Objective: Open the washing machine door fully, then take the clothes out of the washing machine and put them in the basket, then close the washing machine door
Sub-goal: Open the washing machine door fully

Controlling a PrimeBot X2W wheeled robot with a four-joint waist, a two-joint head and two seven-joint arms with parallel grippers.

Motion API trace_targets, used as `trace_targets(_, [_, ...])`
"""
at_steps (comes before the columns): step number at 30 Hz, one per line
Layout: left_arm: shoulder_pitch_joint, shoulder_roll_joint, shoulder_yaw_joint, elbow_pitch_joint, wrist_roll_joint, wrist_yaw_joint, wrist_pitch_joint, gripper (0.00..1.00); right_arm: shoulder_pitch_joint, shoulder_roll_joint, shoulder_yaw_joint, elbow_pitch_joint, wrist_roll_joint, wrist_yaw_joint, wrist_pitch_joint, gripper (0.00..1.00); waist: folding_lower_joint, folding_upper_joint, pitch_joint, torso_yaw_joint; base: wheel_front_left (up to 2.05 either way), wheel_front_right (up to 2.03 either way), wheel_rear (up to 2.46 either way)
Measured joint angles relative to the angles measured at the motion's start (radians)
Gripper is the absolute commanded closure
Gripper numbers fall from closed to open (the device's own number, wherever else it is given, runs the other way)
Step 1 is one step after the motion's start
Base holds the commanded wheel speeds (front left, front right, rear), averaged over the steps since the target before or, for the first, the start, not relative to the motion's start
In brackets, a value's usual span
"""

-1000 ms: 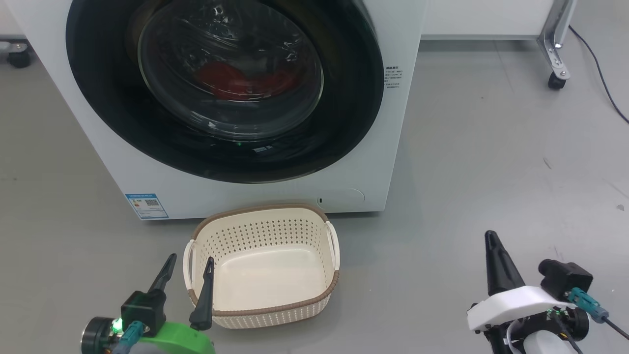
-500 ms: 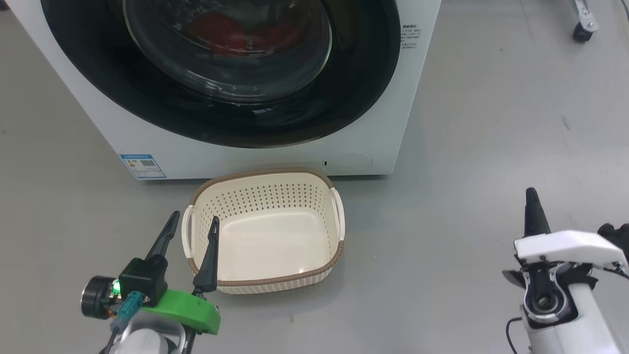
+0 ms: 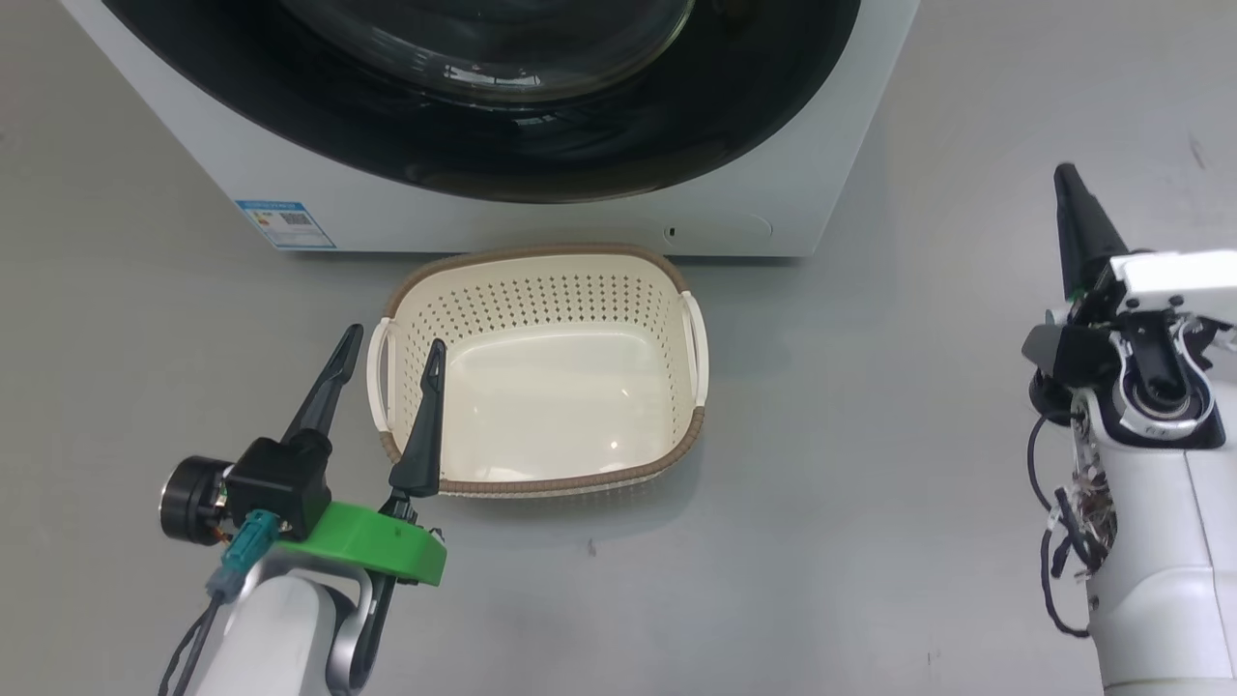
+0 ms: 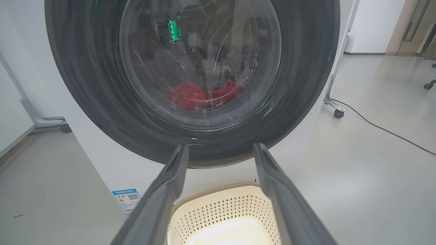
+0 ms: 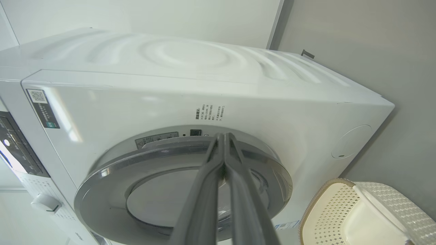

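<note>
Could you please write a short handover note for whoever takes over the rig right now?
Left tool: open, empty, at the basket's left edge.
Right tool: shut, empty, out to the right and pointing at the washing machine door.
Things: the door looks slightly ajar; red clothes lie in the drum behind its glass; the basket is empty, on the floor in front of the washing machine.
Done: nothing yet.
Left: open the door fully, move the clothes to the basket, close the door.

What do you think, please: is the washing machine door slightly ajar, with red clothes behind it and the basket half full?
The basket is empty, as the head view shows; the washing machine door is slightly ajar, with the red clothes behind it.
</note>
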Motion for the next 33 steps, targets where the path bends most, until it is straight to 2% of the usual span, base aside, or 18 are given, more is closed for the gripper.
trace_targets(5, [-0.033, -0.004, -0.003, -0.007, 0.002, -0.009, 0.000, 0.00, -0.106, -0.005, -0.011, 0.020, 0.046, -0.030, 0.074, 1.00, 0.0000, 0.0000, 0.049, 0.016, 0.00, 0.00, 0.00])
trace_targets(9, [-0.056, -0.006, -0.010, -0.008, 0.009, -0.015, 0.000, 0.00, -0.184, -0.034, -0.008, 0.030, 0.065, -0.044, 0.128, 1.00, 0.0000, 0.0000, 0.084, 0.029, 0.00, 0.00, 0.00])
trace_targets(21, [-0.100, -0.013, -0.039, -0.003, 0.009, -0.033, 0.000, 0.00, -0.380, -0.103, 0.030, 0.085, 0.066, -0.079, 0.251, 1.00, 0.0000, 0.0000, 0.154, 0.083, 0.00, 0.00, 0.00])
trace_targets(33, [-0.137, -0.018, -0.068, -0.005, 0.009, -0.044, 0.000, 0.00, -0.554, -0.164, 0.086, 0.130, 0.034, -0.133, 0.319, 1.00, 0.0000, 0.0000, 0.204, 0.135, 0.00, 0.00, 0.00])
